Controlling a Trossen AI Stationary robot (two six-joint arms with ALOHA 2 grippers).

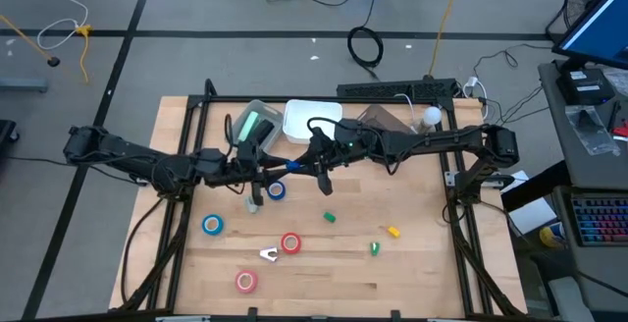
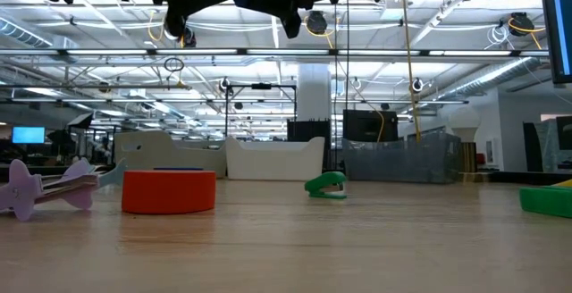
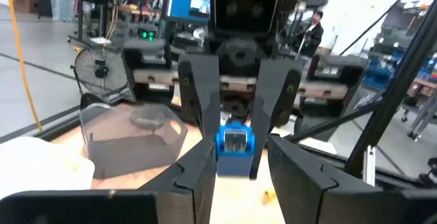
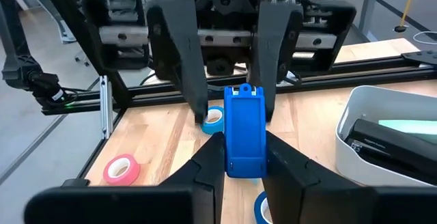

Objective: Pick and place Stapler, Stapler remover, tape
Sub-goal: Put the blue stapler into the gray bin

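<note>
Two pincers meet above mid-worktop (image 1: 412,263), at one blue stapler (image 4: 244,130): right pincer (image 4: 242,159) gripping one end, left pincer (image 3: 235,157) still open around the other (a handover, I judge). Tape rolls (image 1: 290,243) lie below; the grey bin (image 4: 355,125) already holds two staplers.

The wooden table (image 1: 412,253) carries two blue tape rolls (image 1: 212,225), one near the left side and one (image 1: 277,190) under the arms, and two red rolls (image 1: 290,243) lower down (image 1: 245,281). A pale staple remover (image 1: 268,254) lies between the red rolls. Small green (image 1: 330,217) and yellow (image 1: 393,232) bits lie to the right. A white bin (image 1: 312,121) and a grey bin (image 1: 257,126) stand at the far edge.
</note>
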